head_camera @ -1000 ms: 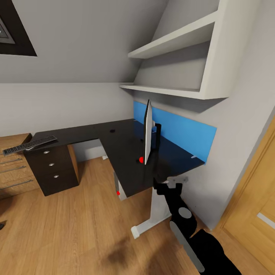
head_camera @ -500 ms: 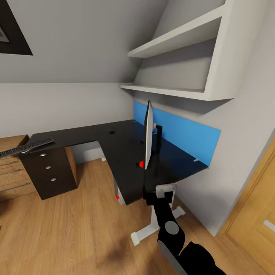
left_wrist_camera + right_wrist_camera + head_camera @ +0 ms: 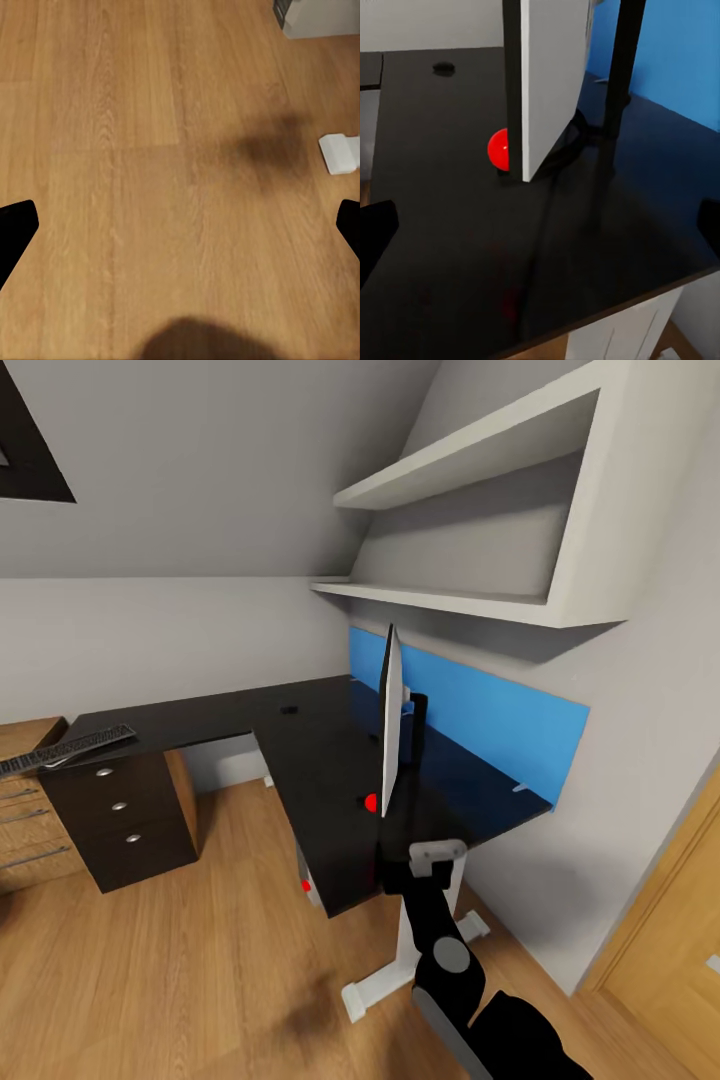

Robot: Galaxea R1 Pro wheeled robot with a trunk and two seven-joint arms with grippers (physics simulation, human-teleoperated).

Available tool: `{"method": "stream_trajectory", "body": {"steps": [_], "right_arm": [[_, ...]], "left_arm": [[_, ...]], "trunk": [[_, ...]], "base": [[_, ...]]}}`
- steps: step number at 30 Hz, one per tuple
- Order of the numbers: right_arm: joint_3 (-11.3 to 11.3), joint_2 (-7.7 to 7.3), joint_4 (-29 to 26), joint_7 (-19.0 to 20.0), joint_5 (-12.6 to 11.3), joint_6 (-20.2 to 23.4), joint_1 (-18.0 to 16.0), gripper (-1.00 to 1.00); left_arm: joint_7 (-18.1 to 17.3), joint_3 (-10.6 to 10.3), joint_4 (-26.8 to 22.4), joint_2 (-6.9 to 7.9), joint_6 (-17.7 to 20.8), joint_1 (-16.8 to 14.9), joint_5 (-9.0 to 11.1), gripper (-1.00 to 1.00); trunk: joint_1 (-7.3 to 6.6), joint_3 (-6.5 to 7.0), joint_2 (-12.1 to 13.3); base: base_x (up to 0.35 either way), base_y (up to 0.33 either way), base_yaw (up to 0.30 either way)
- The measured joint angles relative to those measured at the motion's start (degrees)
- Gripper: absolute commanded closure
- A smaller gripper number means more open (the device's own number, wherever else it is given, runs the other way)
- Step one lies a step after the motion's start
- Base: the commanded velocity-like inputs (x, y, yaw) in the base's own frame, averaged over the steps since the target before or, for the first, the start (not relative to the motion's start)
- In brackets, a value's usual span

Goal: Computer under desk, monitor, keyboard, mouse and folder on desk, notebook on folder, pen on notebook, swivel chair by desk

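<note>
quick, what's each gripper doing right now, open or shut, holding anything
Left gripper: open, holding nothing, over the wood floor.
Right gripper: open, holding nothing, facing the monitor on the desk.

The keyboard (image 3: pixel 68 748) is cut off by the head view's edge; the monitor (image 3: pixel 389 720) shows edge-on.

l-shaped black tabletop (image 3: pixel 320 760) on white legs, blue back panel (image 3: pixel 480 725) along the wall side, black three-drawer pedestal (image 3: pixel 120 830) under the far wing. monitor (image 3: pixel 388 720) stands upright on it, seen edge-on, thin black stand behind, red dot (image 3: pixel 371 802) at lower corner. keyboard (image 3: pixel 65 748) lies flat at the far end, overhanging the edge toward the wooden cabinet (image 3: pixel 25 810). small dark round spot (image 3: pixel 290 710) on the top. wood floor (image 3: pixel 200 960) below, white desk foot (image 3: pixel 365 992) resting on it.
</note>
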Motion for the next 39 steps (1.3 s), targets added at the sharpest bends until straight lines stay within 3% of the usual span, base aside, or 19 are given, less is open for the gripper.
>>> {"method": "stream_trajectory", "body": {"steps": [11,20,29,39], "right_arm": [[-2.8,1.45,0.5,1.0,0.0,-0.2,-0.4,-1.00],[-1.0,2.24,2.1,4.0,0.1,-0.6,-0.4,-1.00],[-0.1,2.27,2.2,4.4,0.1,-0.9,-0.4,-1.00],[0.0,2.27,2.2,4.3,0.2,-1.1,-0.4,-1.00]], "left_arm": [[0.0,0.0,0.0,-0.07,0.0,0.0,0.0,-1.00],[0.0,0.0,0.0,-0.03,0.0,0.0,0.0,-1.00],[0.0,-0.1,-0.1,-0.18,0.0,0.0,-0.1,-1.00],[0.0,-0.1,-0.2,-0.10,0.0,0.0,-0.1,-1.00]], "trunk": [[0.00,0.00,0.0],[0.00,0.00,0.0],[0.00,0.00,0.0],[-2.19,1.79,4.0]], "base": [[0.002,0.000,0.000],[0.000,0.000,0.000],[0.000,0.000,0.000],[0.000,0.000,0.000]]}}
